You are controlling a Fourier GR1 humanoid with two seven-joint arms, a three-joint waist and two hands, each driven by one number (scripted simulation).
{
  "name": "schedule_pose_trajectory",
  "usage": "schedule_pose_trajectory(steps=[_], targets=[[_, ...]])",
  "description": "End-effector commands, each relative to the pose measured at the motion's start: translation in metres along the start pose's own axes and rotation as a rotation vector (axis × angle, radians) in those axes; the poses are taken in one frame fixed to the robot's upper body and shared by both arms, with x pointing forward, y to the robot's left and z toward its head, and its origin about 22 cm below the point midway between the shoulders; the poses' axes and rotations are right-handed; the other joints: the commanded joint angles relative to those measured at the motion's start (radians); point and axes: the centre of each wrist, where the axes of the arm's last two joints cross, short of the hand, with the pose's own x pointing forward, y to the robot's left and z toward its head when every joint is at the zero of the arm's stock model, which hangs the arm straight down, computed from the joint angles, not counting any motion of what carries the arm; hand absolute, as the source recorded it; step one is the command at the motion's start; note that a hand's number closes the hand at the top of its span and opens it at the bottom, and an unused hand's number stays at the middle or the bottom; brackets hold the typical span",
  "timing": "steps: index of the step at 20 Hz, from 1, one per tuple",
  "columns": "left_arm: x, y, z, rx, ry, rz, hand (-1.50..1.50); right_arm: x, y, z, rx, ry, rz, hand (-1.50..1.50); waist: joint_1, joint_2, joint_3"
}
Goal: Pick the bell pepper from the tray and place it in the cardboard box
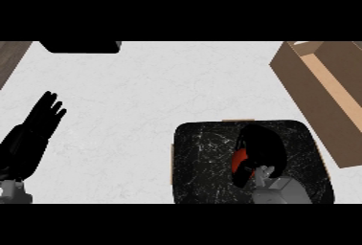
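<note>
A dark speckled tray (201, 162) lies on the white counter at the lower right. My right hand (263, 146) is over the tray with its fingers curled round the red bell pepper (240, 160), of which only a small red patch shows on the hand's left side. The open cardboard box (332, 91) stands at the right edge, just beyond the tray. My left hand (35, 131) rests open at the far left, fingers pointing up, away from the tray.
A black object (79, 46) sits at the counter's far edge, top left. A brown strip (10, 57) borders the counter at the upper left corner. White counter (155, 86) stretches between the left hand and the tray.
</note>
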Motion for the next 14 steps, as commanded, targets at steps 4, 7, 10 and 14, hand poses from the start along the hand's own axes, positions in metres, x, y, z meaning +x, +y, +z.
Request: schedule_pose_trajectory(steps=[4,7,10,14], targets=[[0.009,-0.024,-0.013,-0.028,-0.009,0.010,0.00,0.004,-0.056,-0.090,-0.029,-0.051,-0.032,1.50,0.023,0.011,0.001],[-0.001,-0.004,-0.002,-0.028,-0.005,0.009,0.00,0.008,-0.081,-0.106,-0.134,-0.039,0.010,1.50,0.022,0.006,0.000],[-0.001,-0.002,-0.019,0.005,-0.002,-0.001,0.00,0.037,-0.092,-0.107,-0.225,-0.067,0.009,1.50,0.013,0.006,0.000],[-0.001,0.011,-0.009,0.002,-0.003,-0.006,0.00,0.059,-0.128,-0.070,-0.335,-0.149,-0.004,1.50,-0.001,-0.002,-0.001]])
